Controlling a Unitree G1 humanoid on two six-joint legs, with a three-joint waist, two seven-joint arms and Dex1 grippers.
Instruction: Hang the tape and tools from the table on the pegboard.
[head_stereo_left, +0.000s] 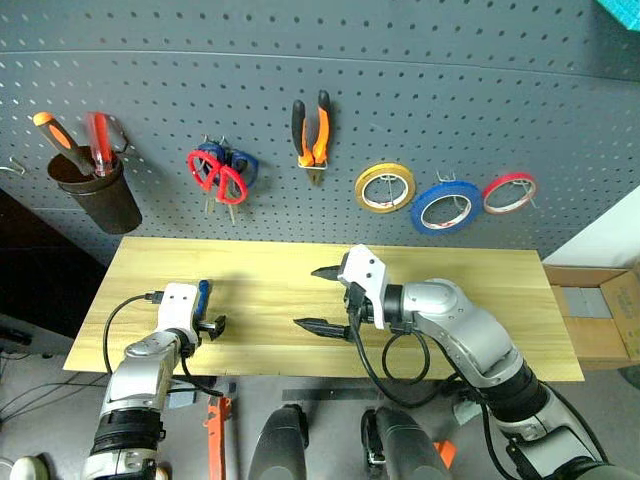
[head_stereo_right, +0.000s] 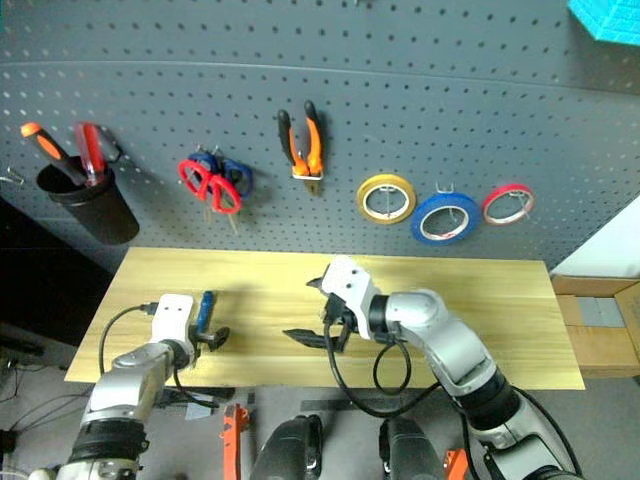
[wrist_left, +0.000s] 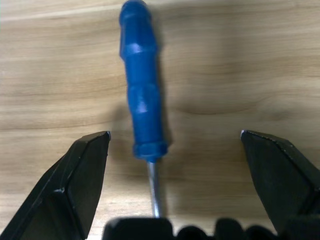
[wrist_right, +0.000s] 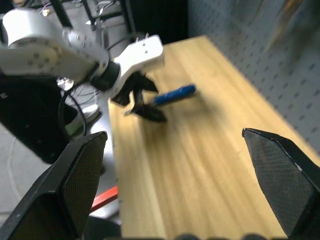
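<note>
The blue tape (head_stereo_left: 446, 206), the red-handled scissors (head_stereo_left: 218, 177) and the orange-and-black pliers (head_stereo_left: 312, 130) hang on hooks of the dark grey pegboard (head_stereo_left: 450, 90). A blue-handled screwdriver (head_stereo_left: 203, 297) lies on the light-wood table (head_stereo_left: 460, 275) near its left end. My left gripper (head_stereo_left: 208, 318) hovers over it, open, with the handle (wrist_left: 142, 95) between and ahead of its fingers. My right gripper (head_stereo_left: 319, 299) stands open over the table's middle, pointing left, with nothing between its fingers. The right wrist view shows the left gripper (wrist_right: 142, 102) and the screwdriver (wrist_right: 175, 93).
A dark cup (head_stereo_left: 95, 190) on the pegboard's left holds orange- and red-handled screwdrivers. A yellow roll (head_stereo_left: 385, 187) and a red roll (head_stereo_left: 509, 193) flank the blue tape. Blue-handled scissors (head_stereo_left: 243, 165) hang behind the red ones. A cardboard box (head_stereo_left: 600, 310) stands right of the table.
</note>
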